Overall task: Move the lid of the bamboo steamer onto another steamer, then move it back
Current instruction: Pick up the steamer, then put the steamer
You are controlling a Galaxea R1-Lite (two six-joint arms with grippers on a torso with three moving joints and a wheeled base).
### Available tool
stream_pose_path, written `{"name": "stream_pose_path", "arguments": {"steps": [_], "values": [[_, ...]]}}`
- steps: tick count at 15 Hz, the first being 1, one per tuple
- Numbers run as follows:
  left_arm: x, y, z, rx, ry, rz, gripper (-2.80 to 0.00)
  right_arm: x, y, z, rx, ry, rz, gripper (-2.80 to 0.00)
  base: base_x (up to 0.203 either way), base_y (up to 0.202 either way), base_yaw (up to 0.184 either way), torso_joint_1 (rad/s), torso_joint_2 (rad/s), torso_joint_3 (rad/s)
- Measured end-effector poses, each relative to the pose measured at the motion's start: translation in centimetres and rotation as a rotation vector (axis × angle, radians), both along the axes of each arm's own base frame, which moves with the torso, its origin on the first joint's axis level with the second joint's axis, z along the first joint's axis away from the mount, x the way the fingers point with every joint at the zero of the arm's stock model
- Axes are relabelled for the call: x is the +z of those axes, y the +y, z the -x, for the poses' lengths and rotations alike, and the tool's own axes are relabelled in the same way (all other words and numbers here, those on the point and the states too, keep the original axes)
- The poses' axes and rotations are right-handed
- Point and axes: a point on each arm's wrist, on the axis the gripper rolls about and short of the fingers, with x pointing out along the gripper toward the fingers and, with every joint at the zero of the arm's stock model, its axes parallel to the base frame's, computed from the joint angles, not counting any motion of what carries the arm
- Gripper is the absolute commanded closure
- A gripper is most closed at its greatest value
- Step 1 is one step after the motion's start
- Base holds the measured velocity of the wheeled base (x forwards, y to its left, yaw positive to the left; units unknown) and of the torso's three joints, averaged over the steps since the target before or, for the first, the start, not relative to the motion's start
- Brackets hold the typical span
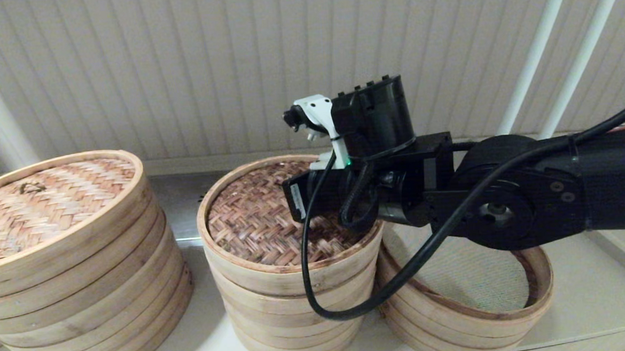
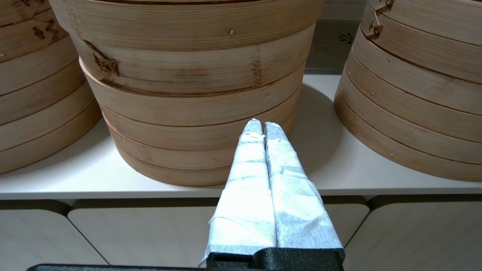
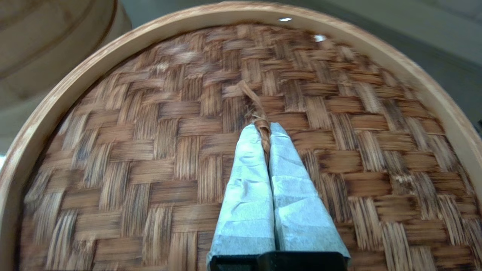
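Bamboo fills the bench: the biggest stack (image 1: 71, 273), under a light tan woven lid, stands toward the bench's left end; a shorter pale stack (image 1: 292, 305) holds the middle near the front edge; and the low, slightly tilted steamer (image 1: 474, 301) with the grey-green mesh liner sits just beside it toward the right end, its top open. The bamboo steamer lid (image 1: 256, 221), dark herringbone weave inside a pale rim, lies on the middle stack.

The right arm reaches in from the right, crossing above the open steamer, and the right gripper (image 3: 263, 130) is down at the lid's centre. Its taped fingers (image 3: 244, 180) are pressed together with the lid's small twisted loop (image 3: 260, 116) pinched between the tips. The lid looks seated on its stack, so I judge this the first step: the loop is grasped and the lift is not yet begun.

The next move calls for a straight rise until the rim is free of the stack, then a short carry toward the right end and a level set-down on the tilted steamer. The thin loop may let the lid swing or tip, and the two stacks stand so close that a low carry could catch the neighbour's rim.

The left gripper (image 2: 263, 128) is parked in front of the bench below its front edge, fingers together and holding nothing.
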Motion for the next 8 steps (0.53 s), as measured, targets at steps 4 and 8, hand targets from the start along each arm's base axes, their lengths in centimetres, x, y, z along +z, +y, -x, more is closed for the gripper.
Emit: {"name": "stream_pose_path", "arguments": {"steps": [4,8], "values": [[0.0,0.0,0.0,0.0,0.0,-0.001,0.0,1.6,-0.4,0.3,0.001,-0.042,-0.017,0.0,0.0,0.0,0.0,0.0,0.0,0.0],[0.0,0.0,0.0,0.0,0.0,0.0,0.0,2.3,-0.8,0.5,-0.004,-0.058,-0.032,0.0,0.0,0.0,0.0,0.0,0.0,0.0]]}}
